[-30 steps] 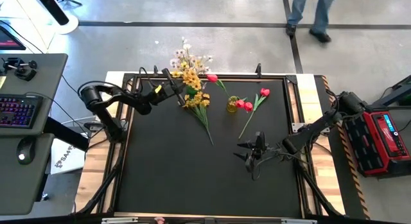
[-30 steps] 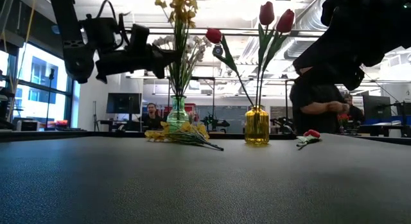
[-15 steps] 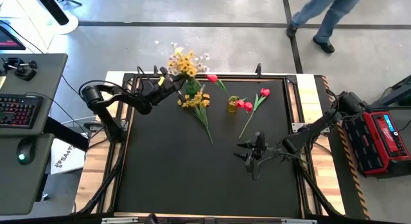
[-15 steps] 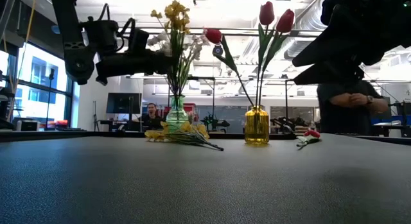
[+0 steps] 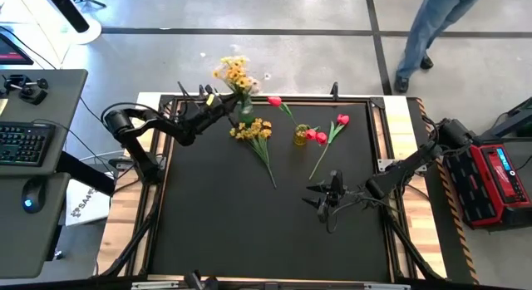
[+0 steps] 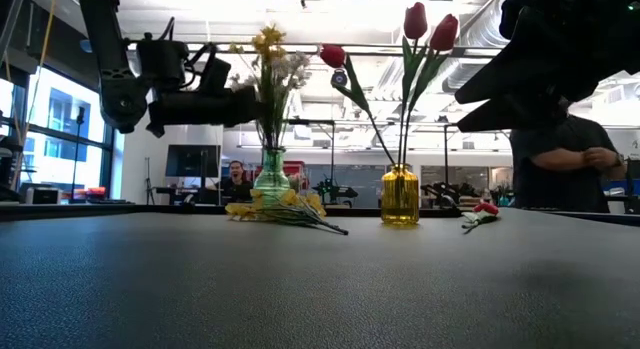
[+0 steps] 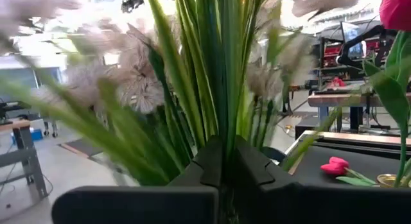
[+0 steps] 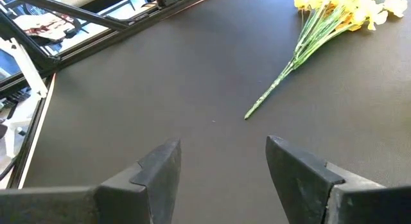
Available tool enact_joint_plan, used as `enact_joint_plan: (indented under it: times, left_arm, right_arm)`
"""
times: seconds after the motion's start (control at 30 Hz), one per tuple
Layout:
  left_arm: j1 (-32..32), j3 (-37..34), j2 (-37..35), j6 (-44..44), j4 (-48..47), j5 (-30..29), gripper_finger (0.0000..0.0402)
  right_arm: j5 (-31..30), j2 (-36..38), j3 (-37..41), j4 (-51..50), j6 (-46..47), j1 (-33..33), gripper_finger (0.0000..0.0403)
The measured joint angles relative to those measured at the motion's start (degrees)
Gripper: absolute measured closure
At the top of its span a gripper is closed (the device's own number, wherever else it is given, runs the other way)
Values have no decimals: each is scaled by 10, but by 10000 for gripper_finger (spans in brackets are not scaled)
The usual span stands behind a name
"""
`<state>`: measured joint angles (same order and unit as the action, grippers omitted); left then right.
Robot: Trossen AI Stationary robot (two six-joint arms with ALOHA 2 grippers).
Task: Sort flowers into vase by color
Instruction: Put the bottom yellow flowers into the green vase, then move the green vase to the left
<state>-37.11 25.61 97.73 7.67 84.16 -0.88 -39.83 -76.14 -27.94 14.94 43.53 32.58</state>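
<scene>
Left end effector [image 5: 223,105], clamped on the mixed bunch [image 5: 233,72], has lowered it into the green vase [image 6: 271,176]; sorting unfinished

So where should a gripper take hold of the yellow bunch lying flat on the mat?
Grip the yellow bunch on its bare green stems, below the blooms, coming straight down with fingers across them. The stems lie flat and gathered, while the blooms are bulky. The open right gripper has a clear approach.
</scene>
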Motion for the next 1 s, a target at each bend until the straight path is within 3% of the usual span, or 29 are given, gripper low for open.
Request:
enact_joint_plan:
  times: [0.3,0.53,1.0]
  left_arm:
    - [0,0,0,13,-7,6,341]
    - [0,0,0,14,-66,9,291]
    - [0,0,-3,14,-132,13,266]
  right_arm:
    - [0,0,0,0,0,0,192]
    - [4,0,0,0,0,0,192]
    - [4,0,0,0,0,0,192]
